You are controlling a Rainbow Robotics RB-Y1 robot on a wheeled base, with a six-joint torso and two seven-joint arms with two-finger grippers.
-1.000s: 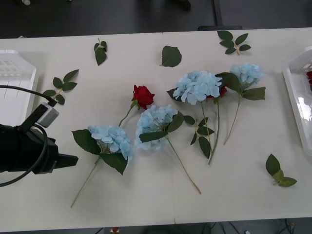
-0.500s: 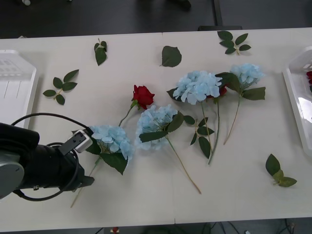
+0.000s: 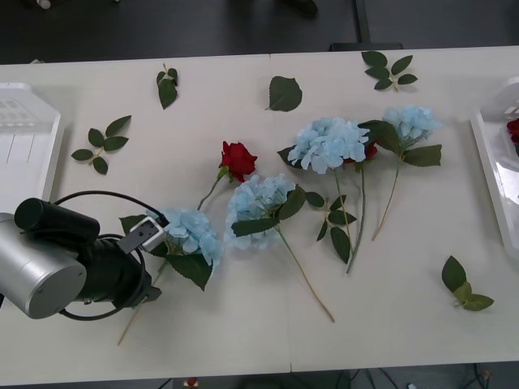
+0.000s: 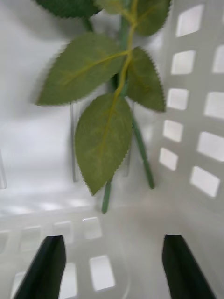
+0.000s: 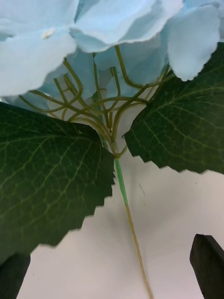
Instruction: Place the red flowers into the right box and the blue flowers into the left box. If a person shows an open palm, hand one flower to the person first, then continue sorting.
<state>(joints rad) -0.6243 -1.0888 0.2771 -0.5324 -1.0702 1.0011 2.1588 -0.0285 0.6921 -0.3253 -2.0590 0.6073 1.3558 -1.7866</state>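
Sorting is at an early stage. On the tabletop (image 3: 243, 340) lie 4 blue flowers: one at about 8 o'clock from centre (image 3: 191, 231), one at centre (image 3: 258, 203), one at 1 o'clock (image 3: 328, 143) and one farther toward 2 o'clock (image 3: 411, 121). A red flower (image 3: 238, 159) lies at 11 o'clock, and a second red head peeks from under the 1 o'clock blue one, so at least 6 stems remain to be moved. The left box (image 3: 28, 138), at 9 o'clock, looks empty as far as it is visible. The right box (image 3: 491, 154), at 3 o'clock, already holds a red flower, a bit of red just visible at its edge; in the right wrist view its leafy stem (image 4: 112, 117) lies on the box floor, with the right gripper (image 4: 112, 268) above it, fingers spread wide and holding nothing. The left gripper (image 5: 112, 266) is at the 8 o'clock blue flower (image 5: 84, 42), fingers open on either side of its stem (image 5: 130, 224) just below the leaves, not yet closed. No open palm is in sight, so no handover seems called for now.
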